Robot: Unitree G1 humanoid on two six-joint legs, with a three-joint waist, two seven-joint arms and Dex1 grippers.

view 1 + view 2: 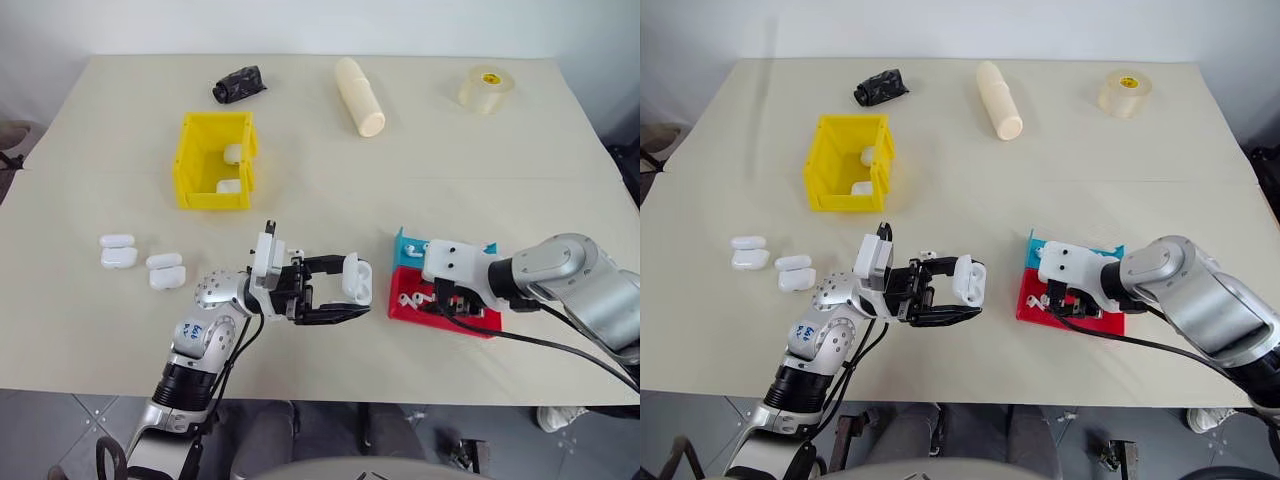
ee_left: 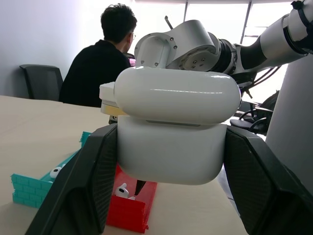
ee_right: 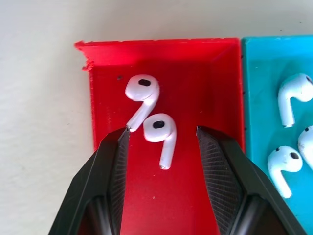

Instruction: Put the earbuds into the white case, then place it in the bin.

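My left gripper clamps the white case, lid up. My right gripper hangs in the red tray, jaws apart around one of the earbuds, not yet pinching.

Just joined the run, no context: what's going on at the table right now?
The left gripper holds a white case with its lid open above the table. The right gripper is down in the red tray, open, its fingers on either side of one of the two earbuds lying there; nothing is gripped yet. More earbuds lie in the blue tray beside it. The yellow bin holds two white cases already, and two more sit on the table near it.
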